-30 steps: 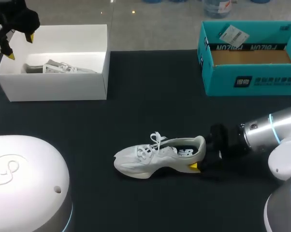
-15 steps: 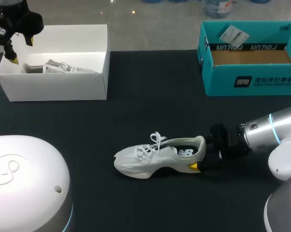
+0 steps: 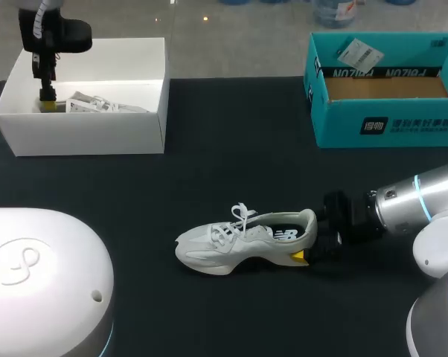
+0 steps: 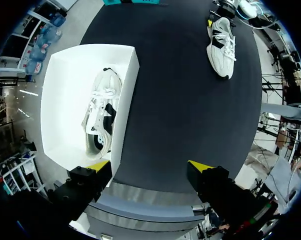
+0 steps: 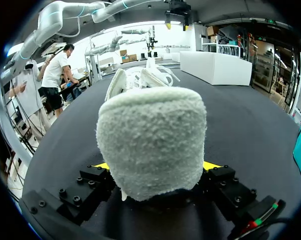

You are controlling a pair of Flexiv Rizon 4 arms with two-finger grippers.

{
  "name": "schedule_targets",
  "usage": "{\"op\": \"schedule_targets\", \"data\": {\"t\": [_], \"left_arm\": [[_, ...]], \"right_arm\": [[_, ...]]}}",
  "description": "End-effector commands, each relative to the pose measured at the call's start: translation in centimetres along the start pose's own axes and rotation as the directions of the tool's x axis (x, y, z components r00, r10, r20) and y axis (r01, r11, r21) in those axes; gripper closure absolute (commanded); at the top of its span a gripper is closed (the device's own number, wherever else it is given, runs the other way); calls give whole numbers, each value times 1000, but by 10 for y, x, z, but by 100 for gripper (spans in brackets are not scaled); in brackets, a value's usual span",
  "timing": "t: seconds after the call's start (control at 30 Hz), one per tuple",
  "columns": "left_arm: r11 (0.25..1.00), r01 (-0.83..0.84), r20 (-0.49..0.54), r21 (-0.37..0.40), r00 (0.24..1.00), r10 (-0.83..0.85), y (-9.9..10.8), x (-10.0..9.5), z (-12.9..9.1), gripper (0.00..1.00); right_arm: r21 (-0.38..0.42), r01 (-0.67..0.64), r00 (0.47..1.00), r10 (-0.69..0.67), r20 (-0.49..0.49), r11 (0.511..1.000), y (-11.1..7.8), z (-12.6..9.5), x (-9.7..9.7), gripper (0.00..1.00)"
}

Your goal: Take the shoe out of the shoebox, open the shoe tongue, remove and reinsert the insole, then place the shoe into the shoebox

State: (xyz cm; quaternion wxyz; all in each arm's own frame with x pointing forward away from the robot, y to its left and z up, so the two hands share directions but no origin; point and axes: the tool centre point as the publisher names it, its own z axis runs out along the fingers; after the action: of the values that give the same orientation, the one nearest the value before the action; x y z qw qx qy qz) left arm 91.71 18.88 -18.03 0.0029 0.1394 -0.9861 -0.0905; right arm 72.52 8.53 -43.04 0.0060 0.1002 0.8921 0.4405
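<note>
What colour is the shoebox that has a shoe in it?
The shoebox is white, clearest in the head view.

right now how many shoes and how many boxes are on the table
boxes: 2, the white box and the teal box
shoes: 2, the shoe in the white box and the shoe on the table
total: 4

Left gripper (image 4: 149, 166) hangs spread wide over the table's far left corner; right gripper (image 5: 156, 166), low and slanting down, clamps the shoe (image 5: 150, 132) by its heel.
</note>
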Motion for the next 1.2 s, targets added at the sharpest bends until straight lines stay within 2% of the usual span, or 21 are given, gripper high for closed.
{"op": "schedule_targets", "data": {"t": [0.03, 0.67, 0.73, 0.77, 0.8, 0.83, 0.97, 1.03, 1.1, 1.2], "left_arm": [[882, 472, -81, -2, 879, -470, -7, 5, 2, 0], [882, 472, -81, -2, 879, -470, -7, 5, 2, 0], [812, 583, -75, 41, 812, -579, -8, 9, -1, 0], [782, 619, -99, 79, 785, -611, -8, 14, -3, 0], [734, 674, -151, 85, 737, -659, -9, 17, -5, 0], [677, 729, -126, 101, 684, -718, -10, 21, -5, 0], [546, 831, -199, 109, 556, -807, -17, 33, -3, 0], [480, 870, -192, 110, 493, -849, -21, 37, -1, 0], [440, 892, -222, 102, 451, -865, -26, 41, -1, 0], [399, 909, -206, 115, 415, -886, -36, 49, -4, 0]], "right_arm": [[5, -1, 1000, 1, 1, 1000, -5, 8, 4, 100], [5, -1, 1000, 1, 1, 1000, -5, 8, 4, 100], [5, -1, 1000, 1, 1, 1000, -5, 8, 4, 100], [5, -1, 1000, 1, 1, 1000, -5, 8, 4, 100], [5, -1, 1000, 1, 1, 1000, -5, 8, 4, 100], [5, -1, 1000, 1, 1, 1000, -5, 8, 4, 100], [5, -1, 1000, 1, 1, 1000, -5, 8, 4, 100], [5, -1, 1000, 1, 1, 1000, -5, 8, 4, 100], [5, -1, 1000, 1, 1, 1000, -5, 8, 4, 100], [5, -1, 1000, 1, 1, 1000, -5, 8, 4, 100]]}}
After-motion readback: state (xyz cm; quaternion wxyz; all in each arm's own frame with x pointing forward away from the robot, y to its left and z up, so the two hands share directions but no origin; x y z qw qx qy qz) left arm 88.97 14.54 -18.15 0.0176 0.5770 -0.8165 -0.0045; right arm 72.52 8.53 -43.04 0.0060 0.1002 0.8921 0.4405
